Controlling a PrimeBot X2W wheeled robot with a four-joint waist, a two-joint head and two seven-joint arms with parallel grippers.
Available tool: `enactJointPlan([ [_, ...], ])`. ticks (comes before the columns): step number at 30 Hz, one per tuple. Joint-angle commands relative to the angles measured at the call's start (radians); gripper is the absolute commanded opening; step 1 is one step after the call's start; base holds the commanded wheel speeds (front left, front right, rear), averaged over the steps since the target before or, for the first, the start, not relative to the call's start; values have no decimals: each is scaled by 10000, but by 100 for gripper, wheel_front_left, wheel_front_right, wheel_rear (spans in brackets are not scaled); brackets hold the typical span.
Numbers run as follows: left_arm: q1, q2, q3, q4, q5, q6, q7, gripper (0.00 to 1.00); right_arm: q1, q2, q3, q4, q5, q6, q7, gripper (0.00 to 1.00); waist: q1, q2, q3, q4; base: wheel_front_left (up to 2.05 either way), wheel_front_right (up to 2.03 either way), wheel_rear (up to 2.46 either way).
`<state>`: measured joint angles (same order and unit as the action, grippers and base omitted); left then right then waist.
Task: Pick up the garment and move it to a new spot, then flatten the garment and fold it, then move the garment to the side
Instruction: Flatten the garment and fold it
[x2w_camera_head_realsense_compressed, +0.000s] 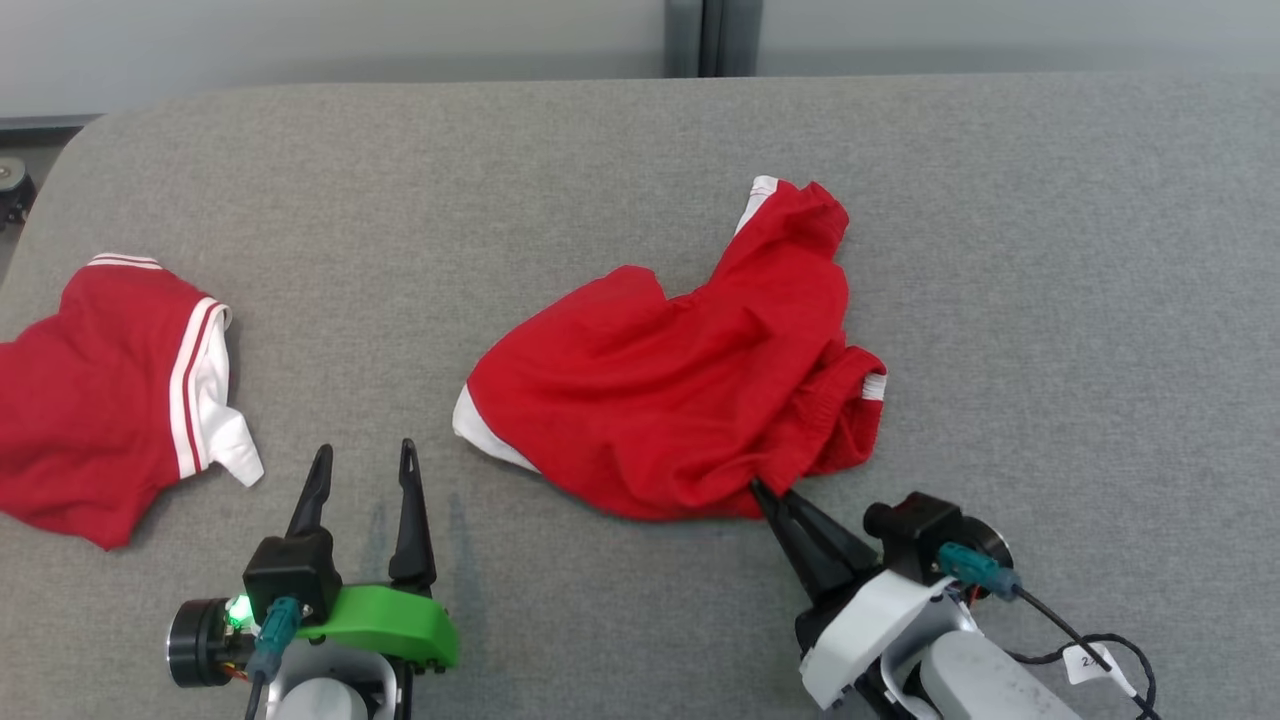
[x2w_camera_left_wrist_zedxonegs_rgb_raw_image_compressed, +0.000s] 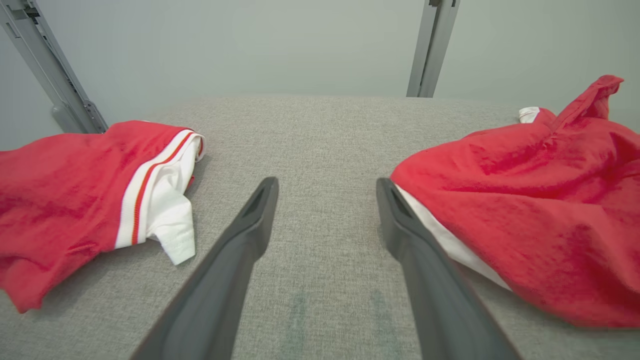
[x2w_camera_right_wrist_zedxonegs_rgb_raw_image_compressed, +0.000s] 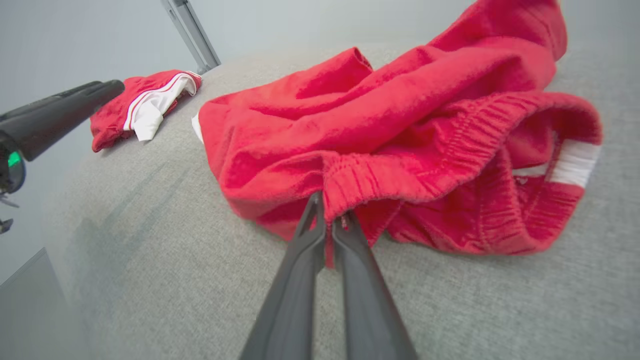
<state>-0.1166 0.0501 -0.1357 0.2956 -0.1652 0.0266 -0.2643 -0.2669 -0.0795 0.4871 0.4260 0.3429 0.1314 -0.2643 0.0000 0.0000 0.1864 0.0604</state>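
A crumpled red garment (x2w_camera_head_realsense_compressed: 680, 380), shorts with white trim and an elastic waistband, lies mid-table; it is also seen at the right of the left wrist view (x2w_camera_left_wrist_zedxonegs_rgb_raw_image_compressed: 540, 200) and large in the right wrist view (x2w_camera_right_wrist_zedxonegs_rgb_raw_image_compressed: 400, 135). My right gripper (x2w_camera_head_realsense_compressed: 770, 492) is shut on the garment's near waistband edge, the red fabric pinched between its fingertips (x2w_camera_right_wrist_zedxonegs_rgb_raw_image_compressed: 327, 220). My left gripper (x2w_camera_head_realsense_compressed: 365, 460) stands open over bare table to the garment's left, nothing between its fingers (x2w_camera_left_wrist_zedxonegs_rgb_raw_image_compressed: 325, 187).
A second red piece with white striped trim (x2w_camera_head_realsense_compressed: 110, 390) lies at the table's left edge, also seen in the left wrist view (x2w_camera_left_wrist_zedxonegs_rgb_raw_image_compressed: 100, 200). The grey fabric table (x2w_camera_head_realsense_compressed: 1050, 250) has free room at the right and back. A wall rises behind.
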Motion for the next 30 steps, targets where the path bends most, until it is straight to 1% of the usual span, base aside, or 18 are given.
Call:
enactJointPlan([
  [1,34,16,-11,-37,21,-15,-2,100,70,-18,-159,-285,69,-14,-2,0,0,0,-101,-95,0,0,0],
  [4,218,16,-71,-1,1,-71,-2,100,234,-122,-560,-980,186,-14,-4,0,0,0,-236,-242,0,0,0],
  [8,371,16,-205,32,-54,-70,-2,100,293,-423,-1022,-2064,467,-14,-2,0,0,0,-375,-487,0,0,0],
  [10,405,22,-287,18,-96,-23,-2,100,205,-706,-1137,-2590,567,-12,-2,0,0,0,-403,-603,0,0,0],
  [11,424,20,-408,32,-165,-11,-2,100,134,-963,-1279,-2967,693,-12,-2,0,0,0,-395,-692,0,0,0],
  [18,148,21,-768,-17,-250,-16,-2,100,-78,-1389,-1932,-3805,1245,-12,-2,0,0,0,-9,-807,0,0,0],
  [22,-96,21,-918,-46,-249,-59,-2,100,-319,-1616,-2331,-3403,1334,-12,35,0,0,0,389,-740,0,0,0],
  [26,-449,21,-1104,-77,-148,-153,-2,100,-1072,-1778,-2596,-2395,1106,-12,156,0,0,0,942,-584,0,0,0],
  [30,-844,24,-1294,-169,-103,-215,-2,100,-2027,-1879,-2768,-1120,451,-12,178,0,0,0,1540,-357,0,0,0],
])
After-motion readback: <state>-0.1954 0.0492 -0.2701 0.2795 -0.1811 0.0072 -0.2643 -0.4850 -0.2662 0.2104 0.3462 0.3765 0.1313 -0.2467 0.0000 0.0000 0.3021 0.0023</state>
